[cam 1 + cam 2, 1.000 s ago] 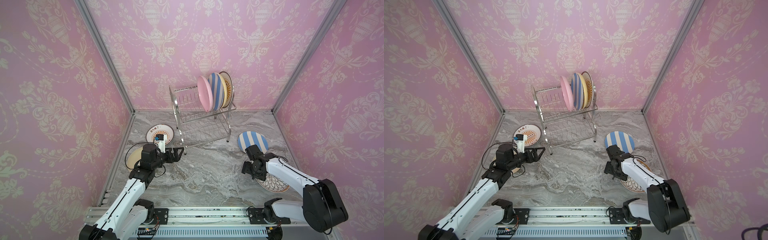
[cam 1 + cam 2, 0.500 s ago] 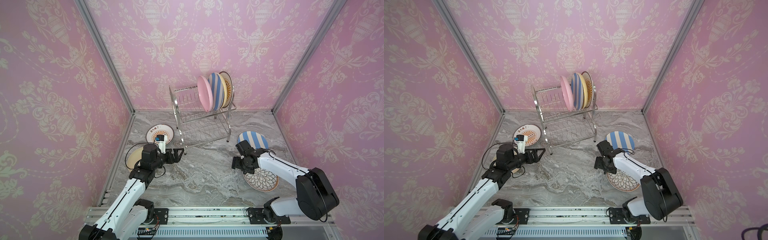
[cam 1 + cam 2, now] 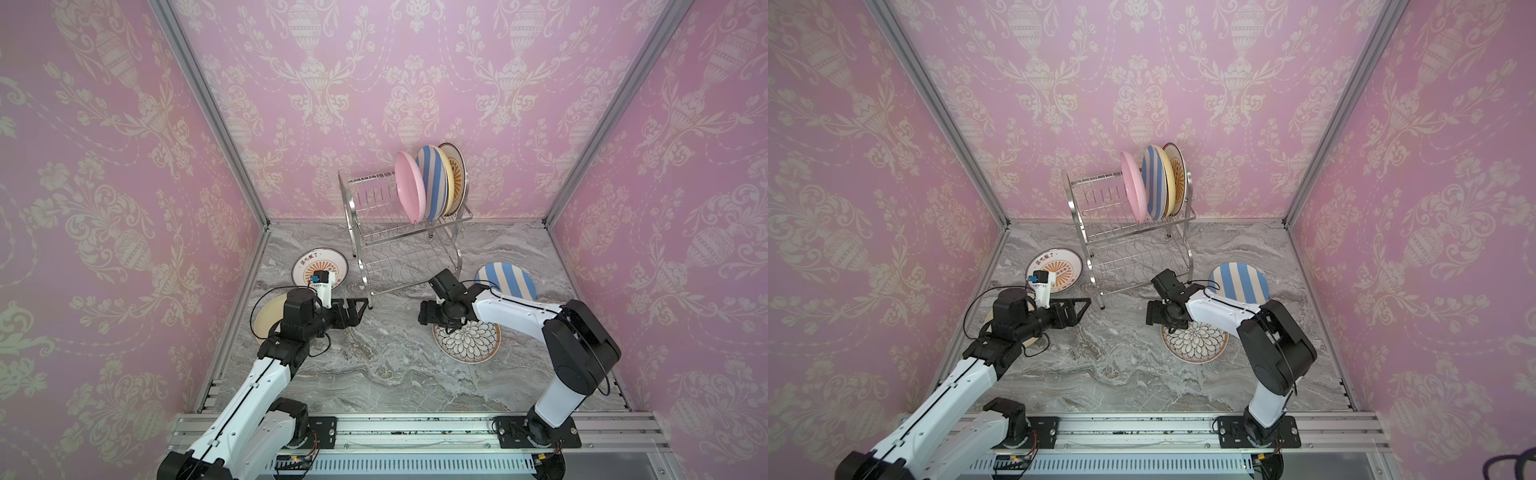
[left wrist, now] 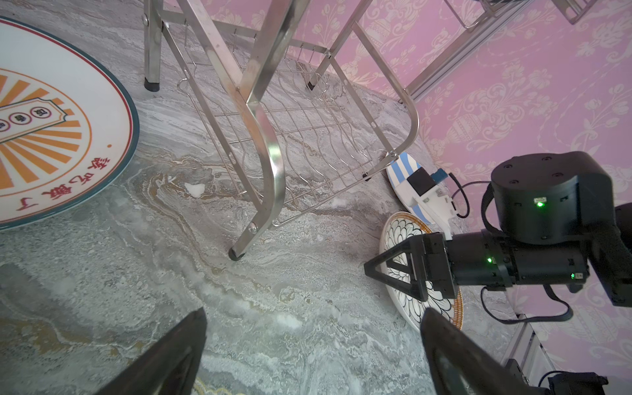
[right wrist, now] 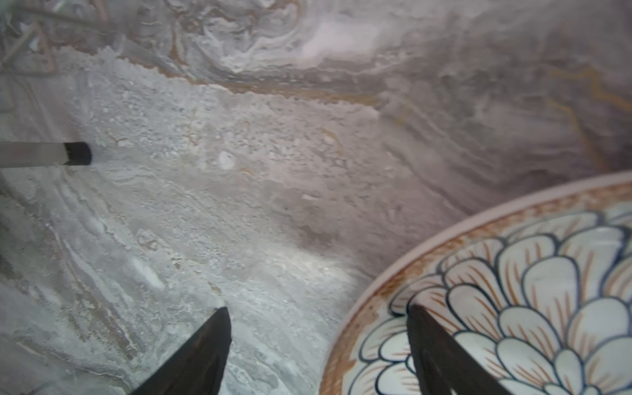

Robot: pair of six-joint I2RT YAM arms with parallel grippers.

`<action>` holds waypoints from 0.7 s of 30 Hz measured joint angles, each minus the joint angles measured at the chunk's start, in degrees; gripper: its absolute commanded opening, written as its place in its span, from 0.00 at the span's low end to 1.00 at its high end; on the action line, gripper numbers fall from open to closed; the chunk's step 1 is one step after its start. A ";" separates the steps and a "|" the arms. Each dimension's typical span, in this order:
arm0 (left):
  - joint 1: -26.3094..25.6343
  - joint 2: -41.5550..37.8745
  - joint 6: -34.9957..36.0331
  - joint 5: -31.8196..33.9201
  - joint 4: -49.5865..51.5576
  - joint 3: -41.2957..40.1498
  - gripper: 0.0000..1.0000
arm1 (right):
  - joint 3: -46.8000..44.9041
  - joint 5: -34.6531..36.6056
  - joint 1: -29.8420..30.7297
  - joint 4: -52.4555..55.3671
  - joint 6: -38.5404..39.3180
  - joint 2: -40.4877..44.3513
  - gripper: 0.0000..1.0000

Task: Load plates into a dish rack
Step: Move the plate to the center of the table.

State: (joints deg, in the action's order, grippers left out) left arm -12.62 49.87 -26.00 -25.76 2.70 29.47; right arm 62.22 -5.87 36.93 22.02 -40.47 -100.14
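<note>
About half done — four plates (image 3: 432,183) stand in the rack (image 3: 365,178). Four more lie flat on the table (image 3: 374,365). The right gripper (image 5: 316,307) is wide open over the edge of the flower plate (image 5: 513,290) — maybe touching it — holding nothing. The left gripper (image 4: 313,311) is open and empty, near a rack leg.

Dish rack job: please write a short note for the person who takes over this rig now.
Left gripper: open, empty, beside the dish rack's front leg.
Right gripper: open, astride the black-petal plate's rim, not closed on it.
Done: pink plate, racked striped plate, yellow plate, racked sunburst plate stand on the upper shelf.
Left: black-petal plate, loose striped plate, loose sunburst plate, cream plate lie on the table.
</note>
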 measured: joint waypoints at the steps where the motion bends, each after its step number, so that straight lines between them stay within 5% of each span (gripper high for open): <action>1: 0.00 0.02 0.07 0.00 0.00 0.00 0.99 | 1.18 -0.79 0.66 -0.61 0.17 -1.01 0.81; 10: 0.00 2.16 1.31 -0.02 -0.02 0.50 0.99 | 6.99 1.99 3.32 4.44 3.52 2.99 0.82; 14: -0.04 2.67 1.31 -0.02 -0.04 0.61 0.99 | 1.60 8.24 1.84 9.92 3.85 14.64 0.80; 21: -0.44 2.75 1.33 -0.02 -0.11 0.61 0.99 | -14.43 12.28 -10.16 15.08 2.29 33.18 0.72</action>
State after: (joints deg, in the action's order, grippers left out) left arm -13.06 52.62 -24.67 -25.78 2.59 30.09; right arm 47.79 6.42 26.76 37.10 -38.17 -66.96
